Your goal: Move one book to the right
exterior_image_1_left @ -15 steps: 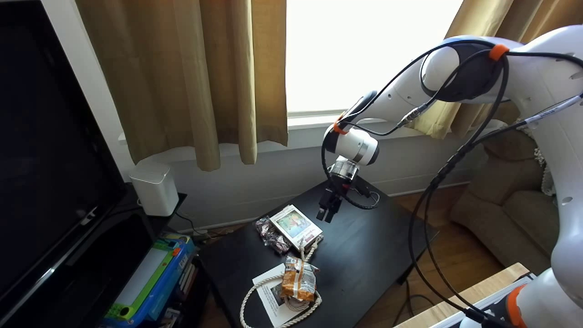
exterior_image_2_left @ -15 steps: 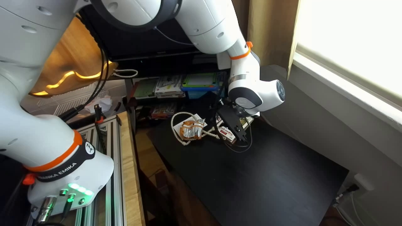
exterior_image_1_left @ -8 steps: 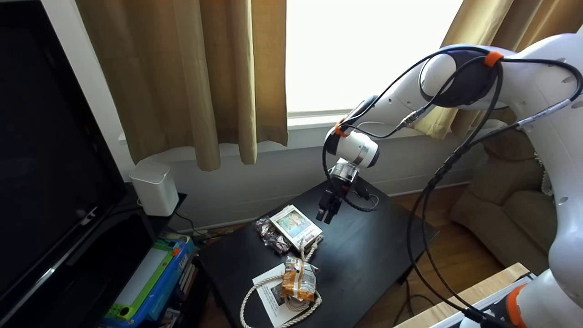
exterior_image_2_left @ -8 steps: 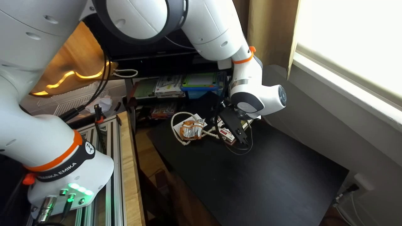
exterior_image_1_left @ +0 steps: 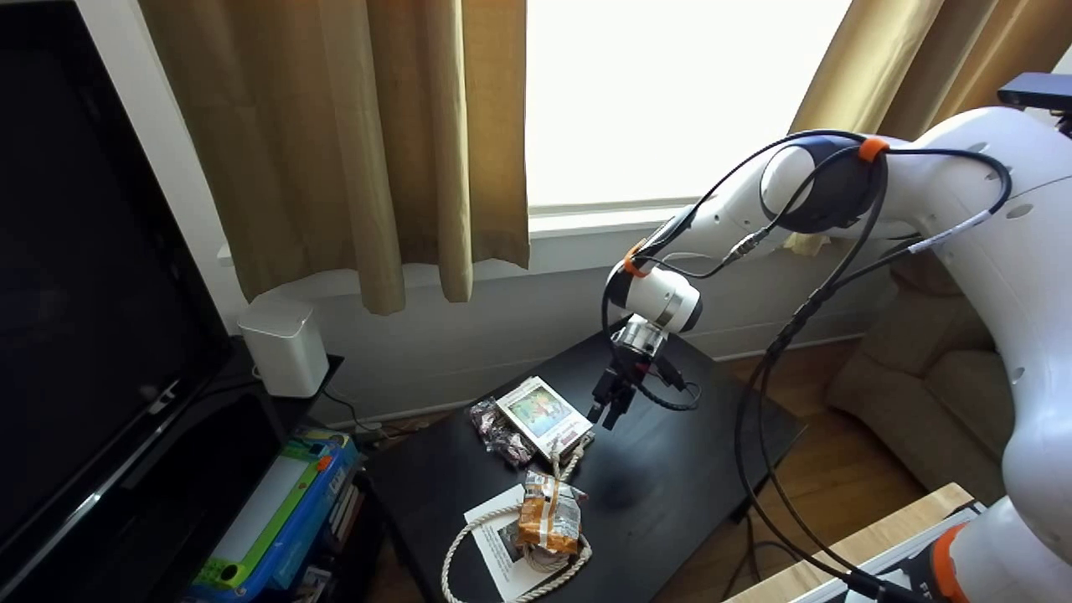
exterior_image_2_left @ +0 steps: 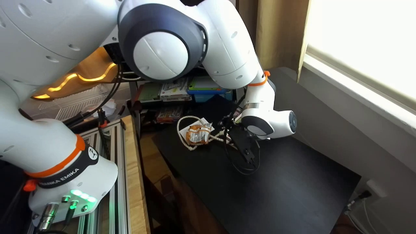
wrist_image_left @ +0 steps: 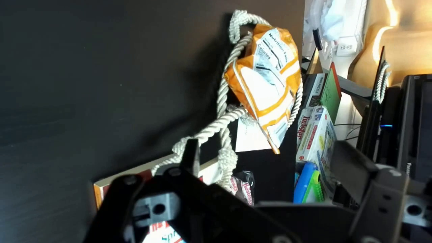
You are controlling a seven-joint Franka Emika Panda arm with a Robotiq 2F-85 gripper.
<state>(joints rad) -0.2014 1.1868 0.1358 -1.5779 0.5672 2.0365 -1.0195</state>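
The book (exterior_image_1_left: 543, 412), with a white-edged cover and a greenish picture, lies on top of a small stack on the black table in an exterior view. Another book's edge (exterior_image_1_left: 590, 438) peeks out below it. My gripper (exterior_image_1_left: 604, 419) is just beside the stack's near right corner, above the table, pointing down. In the wrist view the gripper (wrist_image_left: 268, 148) has its fingers wide apart with nothing held between them. Part of a book cover (wrist_image_left: 163, 233) with red and green lettering shows under the left finger. In an exterior view the arm hides most of the stack.
A white rope (exterior_image_1_left: 456, 553) loops round an orange snack bag (exterior_image_1_left: 548, 519) on a white sheet of paper. One rope end reaches the stack. Wrapped snacks (exterior_image_1_left: 501, 435) lie beside the books. The black table (exterior_image_2_left: 276, 188) extends right. Shelf boxes (exterior_image_2_left: 175, 87) stand behind.
The arm has come down. The gripper has moved lower and slightly right in an exterior view, closer to the table. The books, bag and rope have not moved.
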